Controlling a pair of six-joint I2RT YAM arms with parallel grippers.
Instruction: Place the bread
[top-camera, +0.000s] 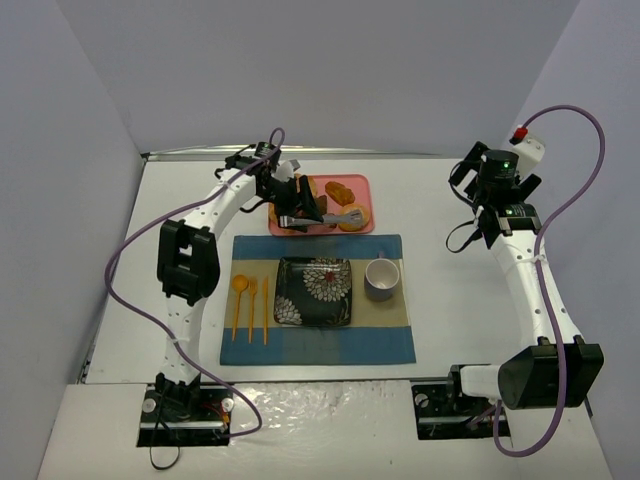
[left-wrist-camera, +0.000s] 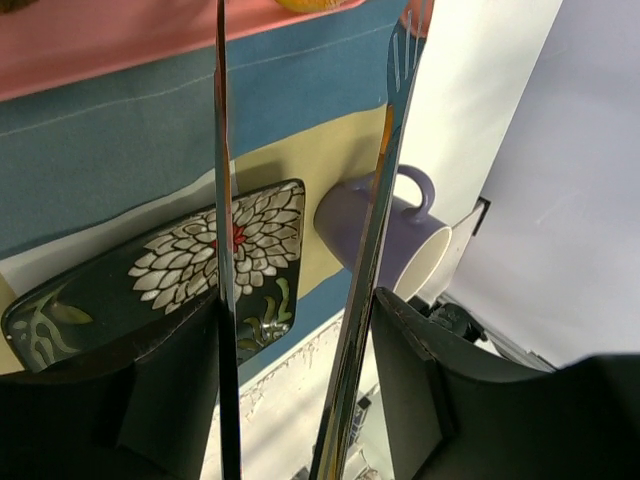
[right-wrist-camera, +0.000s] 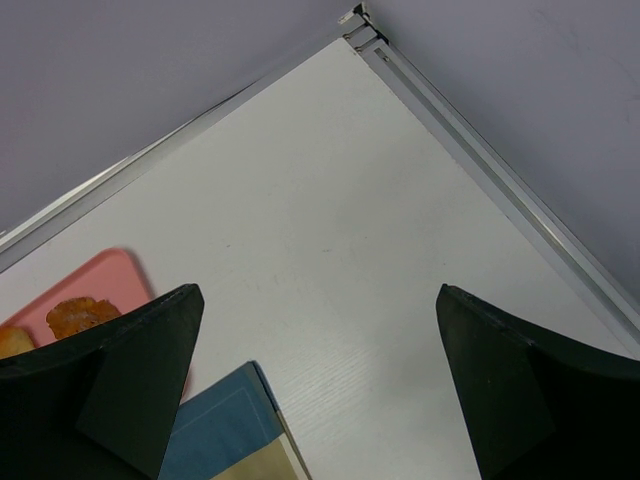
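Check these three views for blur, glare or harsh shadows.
Top external: even, soft light, sharp, only faint shadows on the table. Left wrist: the tongs sit near the lens, mirror-like and slightly soft; the plate behind is crisp. Right wrist: the right claw reads as near-black shapes; the table is evenly lit.

You'll find the bread (top-camera: 355, 217), a small golden-orange round bun, lying flat in the pink tray's (top-camera: 362, 182) near right corner. Its centre hole is hard to make out from above.
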